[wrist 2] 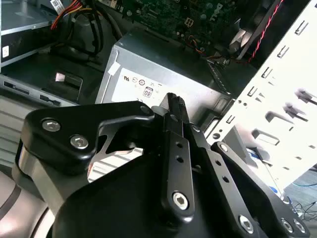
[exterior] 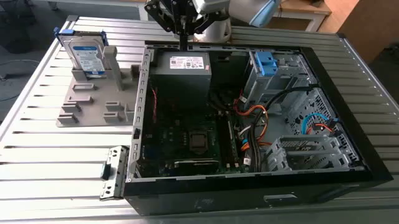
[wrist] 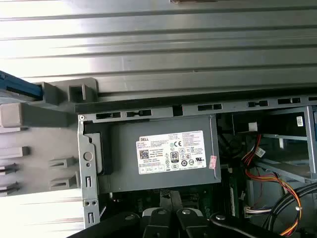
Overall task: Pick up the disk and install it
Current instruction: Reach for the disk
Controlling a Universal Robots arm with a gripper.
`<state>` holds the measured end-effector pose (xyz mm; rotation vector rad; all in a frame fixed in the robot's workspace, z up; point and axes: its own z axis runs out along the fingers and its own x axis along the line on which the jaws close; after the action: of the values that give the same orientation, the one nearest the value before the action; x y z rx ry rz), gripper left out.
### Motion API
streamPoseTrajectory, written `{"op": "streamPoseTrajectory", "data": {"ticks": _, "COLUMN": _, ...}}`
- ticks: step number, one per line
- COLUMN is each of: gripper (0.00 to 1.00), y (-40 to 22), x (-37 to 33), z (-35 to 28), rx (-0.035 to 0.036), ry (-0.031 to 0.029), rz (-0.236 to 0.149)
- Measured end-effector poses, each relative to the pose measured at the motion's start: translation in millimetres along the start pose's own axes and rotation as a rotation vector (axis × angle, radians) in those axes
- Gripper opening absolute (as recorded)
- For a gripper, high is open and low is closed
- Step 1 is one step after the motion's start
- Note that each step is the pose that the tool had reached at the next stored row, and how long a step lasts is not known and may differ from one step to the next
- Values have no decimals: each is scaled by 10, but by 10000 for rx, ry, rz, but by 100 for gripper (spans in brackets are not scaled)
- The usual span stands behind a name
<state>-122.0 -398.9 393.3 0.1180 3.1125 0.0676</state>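
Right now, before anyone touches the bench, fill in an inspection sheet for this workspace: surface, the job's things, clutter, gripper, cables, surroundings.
Surface: slatted metal table carrying an open computer case.
Job's things: the disk stands upright in a grey holder at the exterior view's left, outside the case.
Clutter: small metal bracket on the table by the case's corner; grey power supply and blue bracket inside the case.
Gripper: the gripper is shut and empty, above the case's edge by the power supply, apart from the disk.
Cables: orange, black and blue cables run inside the case.
Surroundings: wooden furniture behind the table.
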Motion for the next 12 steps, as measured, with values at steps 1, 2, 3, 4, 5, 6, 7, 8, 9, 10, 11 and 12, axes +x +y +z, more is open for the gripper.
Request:
{"op": "streamPoseTrajectory", "data": {"ticks": 1, "gripper": 11, "y": 0, "x": 0, "z": 0, "rx": 0, "ry": 0, "rz": 0}}
{"op": "streamPoseTrajectory", "data": {"ticks": 2, "gripper": 11, "y": 0, "x": 0, "z": 0, "rx": 0, "ry": 0, "rz": 0}}
{"op": "streamPoseTrajectory", "data": {"ticks": 3, "gripper": 11, "y": 0, "x": 0, "z": 0, "rx": 0, "ry": 0, "rz": -1}}
{"op": "streamPoseTrajectory", "data": {"ticks": 4, "gripper": 11, "y": 0, "x": 2, "z": 0, "rx": 0, "ry": 0, "rz": 0}}
{"op": "streamPoseTrajectory", "data": {"ticks": 5, "gripper": 11, "y": 0, "x": 6, "z": -1, "rx": 1, "ry": 0, "rz": 2}}
{"op": "streamPoseTrajectory", "data": {"ticks": 6, "gripper": 11, "y": -1, "x": 11, "z": -1, "rx": 1, "ry": 1, "rz": 2}}
{"op": "streamPoseTrajectory", "data": {"ticks": 7, "gripper": 11, "y": -1, "x": 18, "z": 0, "rx": -1, "ry": 0, "rz": 1}}
{"op": "streamPoseTrajectory", "data": {"ticks": 8, "gripper": 11, "y": -2, "x": 25, "z": 0, "rx": -1, "ry": -1, "rz": 0}}
{"op": "streamPoseTrajectory", "data": {"ticks": 9, "gripper": 11, "y": -2, "x": 31, "z": -1, "rx": 0, "ry": 0, "rz": 0}}
{"op": "streamPoseTrajectory", "data": {"ticks": 10, "gripper": 11, "y": -3, "x": 37, "z": -1, "rx": 0, "ry": 0, "rz": 0}}
{"op": "streamPoseTrajectory", "data": {"ticks": 11, "gripper": 11, "y": -3, "x": 41, "z": -1, "rx": 0, "ry": 0, "rz": 0}}
{"op": "streamPoseTrajectory", "data": {"ticks": 12, "gripper": 11, "y": -3, "x": 45, "z": -1, "rx": 0, "ry": 0, "rz": 0}}
